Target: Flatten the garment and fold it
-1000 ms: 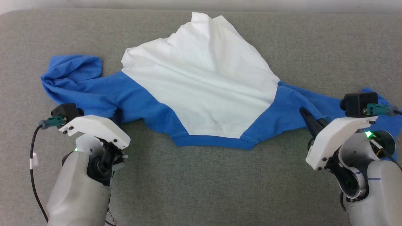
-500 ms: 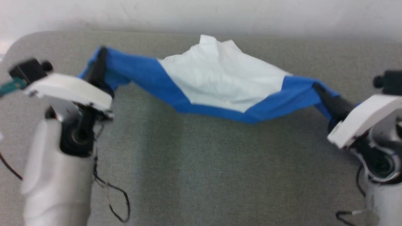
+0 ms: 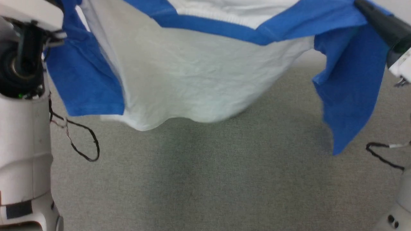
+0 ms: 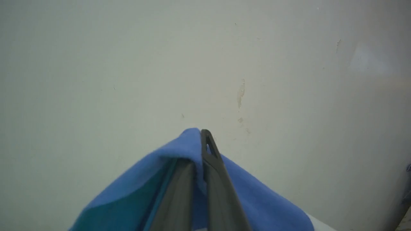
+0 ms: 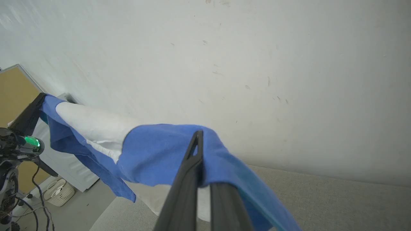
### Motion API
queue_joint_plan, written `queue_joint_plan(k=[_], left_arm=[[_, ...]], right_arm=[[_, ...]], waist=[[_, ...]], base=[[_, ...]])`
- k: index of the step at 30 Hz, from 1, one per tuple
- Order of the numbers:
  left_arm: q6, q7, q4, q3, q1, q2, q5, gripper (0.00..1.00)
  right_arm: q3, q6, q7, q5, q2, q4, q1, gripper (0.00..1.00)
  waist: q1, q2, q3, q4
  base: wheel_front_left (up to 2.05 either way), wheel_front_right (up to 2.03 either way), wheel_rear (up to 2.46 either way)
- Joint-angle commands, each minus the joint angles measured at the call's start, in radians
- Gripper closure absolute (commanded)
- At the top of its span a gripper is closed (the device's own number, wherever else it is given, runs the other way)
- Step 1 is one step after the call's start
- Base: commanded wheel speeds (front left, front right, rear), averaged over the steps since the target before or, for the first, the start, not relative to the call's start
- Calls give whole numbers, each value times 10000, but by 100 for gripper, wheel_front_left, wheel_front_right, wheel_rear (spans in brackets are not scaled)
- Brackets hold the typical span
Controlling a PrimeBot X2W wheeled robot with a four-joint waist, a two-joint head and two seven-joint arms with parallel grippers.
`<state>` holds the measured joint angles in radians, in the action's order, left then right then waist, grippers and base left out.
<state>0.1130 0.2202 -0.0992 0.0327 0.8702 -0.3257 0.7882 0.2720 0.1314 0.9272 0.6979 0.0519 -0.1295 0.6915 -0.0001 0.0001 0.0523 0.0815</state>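
The garment (image 3: 192,80) hangs in the air above the grey table, stretched between my two arms; its white body sags in the middle. One blue sleeve (image 3: 83,86) drops at the left and the other blue sleeve (image 3: 350,96) at the right. My left gripper (image 4: 202,134) is shut on blue fabric that drapes over its fingers. My right gripper (image 5: 199,136) is shut on the blue shoulder fabric, and its dark fingers (image 3: 382,24) show at the upper right of the head view. In the right wrist view the garment (image 5: 154,150) spans across to the left gripper's dark fingers (image 5: 30,114).
The grey padded table (image 3: 205,179) lies below the hanging cloth. A pale wall (image 5: 257,64) stands close behind. Loose black cables (image 3: 80,141) dangle by the left arm, and a cable (image 3: 382,157) hangs by the right arm. A white basket (image 5: 59,192) sits on the floor.
Both arms have risen and lifted the garment off the table, where it lay spread a second ago. It now hangs free between them. The head camera has also shifted.
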Motion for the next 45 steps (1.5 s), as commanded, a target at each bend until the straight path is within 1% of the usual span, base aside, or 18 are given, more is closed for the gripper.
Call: queue_joint_plan(k=[1,6,10,13,17,20,24,28,30,33,36,41,43,45], left_arm=[[55,17,-58,14,228,-88,-95,100],[130,313,-542,259,1039,-327,-377,100],[190,709,-1098,419,1527,-550,-504,100],[237,967,-1537,511,1902,-777,-642,100],[279,1229,-2134,707,2532,-1116,-961,100],[355,1305,-2485,836,3065,-1255,-1193,100],[542,1112,-2753,1004,3808,-1626,-1784,100],[772,564,-2959,1032,4661,-1840,-2295,100],[830,102,-3113,984,5065,-1845,-2449,100],[776,-595,-3471,954,5398,-1733,-2538,100],[602,-1080,-3898,983,5439,-1509,-2463,100],[257,-1674,-4661,1003,4954,-1156,-2200,100],[37,-1848,-4876,1036,4654,-1003,-2056,100],[-226,-1878,-5058,1273,4264,-1007,-2129,100]], right_arm=[[82,-7,63,103,-11,73,213,100],[257,-7,367,296,-14,594,1278,100],[481,-7,340,364,-15,1286,2179,100],[577,-7,240,232,-15,2006,2950,100],[476,-7,-73,-478,-15,3079,4181,100],[251,-7,-564,-1101,-15,3825,5166,100],[-97,-7,-1610,-1953,-16,4807,6501,100],[-339,-7,-2851,-2498,-16,5744,7745,100],[-453,-7,-3474,-2615,-16,6151,8255,100],[-667,-7,-4234,-2706,-16,6708,8687,100],[-813,-7,-4675,-2652,-16,7147,8812,100],[-1230,-7,-4756,-2297,-16,7437,8273,100],[-1315,-7,-4702,-2199,-16,7308,7860,100],[-1378,-7,-4618,-2111,-16,7011,7328,100]], waist=[[1,-1,-159,-3],[1,-1,-228,12],[1,-1,-37,15],[1,-1,335,-40],[1,-1,1155,-167],[1,-1,1902,-282],[1,-1,2950,-489],[1,-1,3906,-627],[1,-1,4294,-644],[1,-1,4667,-614],[1,-1,4941,-501],[1,-1,5031,-319],[1,-1,4961,-228],[1,-1,4830,-142]], base=[[0,0,0],[0,0,0],[0,0,0],[0,0,0],[0,0,0],[0,0,0],[0,0,0],[0,0,0],[0,0,0],[0,0,0],[0,0,0],[0,0,0],[0,0,0],[0,0,0]])
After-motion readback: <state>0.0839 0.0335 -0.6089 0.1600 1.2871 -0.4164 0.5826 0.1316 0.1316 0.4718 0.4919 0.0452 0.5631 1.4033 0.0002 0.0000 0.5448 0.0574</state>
